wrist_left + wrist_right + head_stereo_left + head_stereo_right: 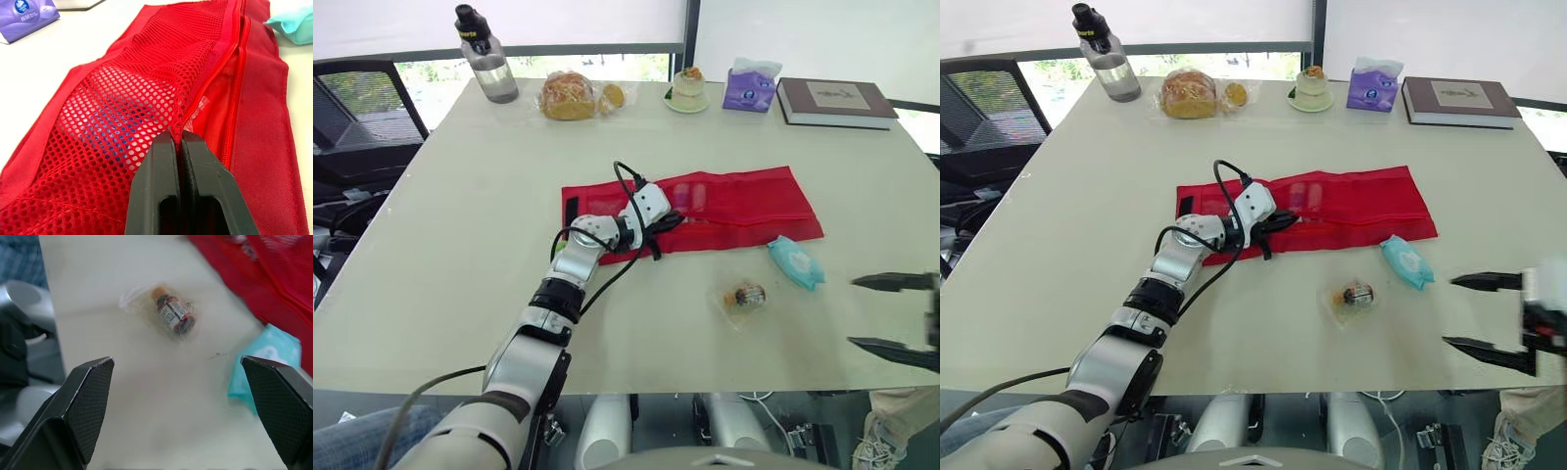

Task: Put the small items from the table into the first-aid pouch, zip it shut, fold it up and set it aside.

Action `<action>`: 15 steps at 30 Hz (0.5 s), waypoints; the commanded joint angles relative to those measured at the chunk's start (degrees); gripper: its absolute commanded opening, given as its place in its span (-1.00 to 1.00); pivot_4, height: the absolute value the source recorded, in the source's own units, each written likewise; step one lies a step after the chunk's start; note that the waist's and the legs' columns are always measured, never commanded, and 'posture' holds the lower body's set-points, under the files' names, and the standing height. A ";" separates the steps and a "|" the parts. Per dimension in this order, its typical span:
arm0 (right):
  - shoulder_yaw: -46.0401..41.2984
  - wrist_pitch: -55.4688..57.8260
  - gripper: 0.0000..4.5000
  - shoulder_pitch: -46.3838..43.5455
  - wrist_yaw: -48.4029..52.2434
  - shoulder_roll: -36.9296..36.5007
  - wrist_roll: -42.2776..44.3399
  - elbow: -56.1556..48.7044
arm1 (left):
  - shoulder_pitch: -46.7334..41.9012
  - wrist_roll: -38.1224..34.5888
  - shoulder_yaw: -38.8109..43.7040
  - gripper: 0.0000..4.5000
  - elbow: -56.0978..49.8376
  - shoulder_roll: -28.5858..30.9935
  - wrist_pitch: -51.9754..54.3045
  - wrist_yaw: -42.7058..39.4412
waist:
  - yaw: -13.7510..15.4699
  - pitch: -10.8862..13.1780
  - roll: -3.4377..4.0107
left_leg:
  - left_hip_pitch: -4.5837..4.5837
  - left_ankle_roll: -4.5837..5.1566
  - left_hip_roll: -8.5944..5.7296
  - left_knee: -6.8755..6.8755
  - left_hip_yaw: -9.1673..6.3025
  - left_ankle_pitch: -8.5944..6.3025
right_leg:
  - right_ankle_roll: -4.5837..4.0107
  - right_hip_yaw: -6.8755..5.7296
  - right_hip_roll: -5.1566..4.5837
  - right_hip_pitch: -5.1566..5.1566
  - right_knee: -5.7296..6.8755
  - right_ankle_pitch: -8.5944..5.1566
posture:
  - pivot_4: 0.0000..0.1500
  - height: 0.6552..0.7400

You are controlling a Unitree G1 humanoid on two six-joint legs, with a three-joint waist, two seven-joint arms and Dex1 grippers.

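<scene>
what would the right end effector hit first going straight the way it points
Probably the bagged small bottle, ahead of the right end effector; the teal wipes pack lies just off-line. Depth is unclear.

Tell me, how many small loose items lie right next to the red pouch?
2: a bagged little bottle on the table in front of the red pouch, and a teal packet by its right near corner. Others may be hidden inside it.
</scene>
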 commanded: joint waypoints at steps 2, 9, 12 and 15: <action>12.82 -6.87 0.96 -9.96 -2.56 2.95 -7.68 4.84 | 0.04 0.28 -0.59 -1.00 -2.51 -0.60 -0.08 0.36 | -0.01 0.00 0.01 | 0.00 0.00 -0.01 0.02 -0.01 0.00 | -0.01 0.00 0.00 0.00 0.00 0.01 | 1.00 1.00; 25.53 -14.75 0.96 -23.63 -0.20 6.08 -13.64 16.72 | 0.08 0.81 -0.88 -1.00 -3.14 -0.55 -0.02 0.45 | 0.03 0.00 0.02 | -0.02 0.00 -0.02 0.09 -0.02 0.00 | -0.02 0.02 0.02 0.02 0.03 0.01 | 1.00 1.00; 29.71 -17.77 0.96 -27.73 2.01 6.91 -15.83 21.81 | 0.03 1.15 -0.93 -1.00 -3.36 -0.73 0.02 0.55 | 0.11 0.00 0.02 | -0.02 0.00 -0.02 0.09 -0.04 0.00 | -0.02 0.01 0.03 0.02 0.05 0.02 | 1.00 1.00; 32.47 -21.00 0.96 -30.84 3.61 7.70 -17.15 26.67 | -0.31 1.29 -0.83 -1.00 -3.30 -0.98 0.03 0.82 | 0.13 0.00 0.02 | -0.03 0.00 -0.02 0.10 -0.04 0.00 | -0.02 0.01 0.02 0.02 0.04 0.02 | 1.00 1.00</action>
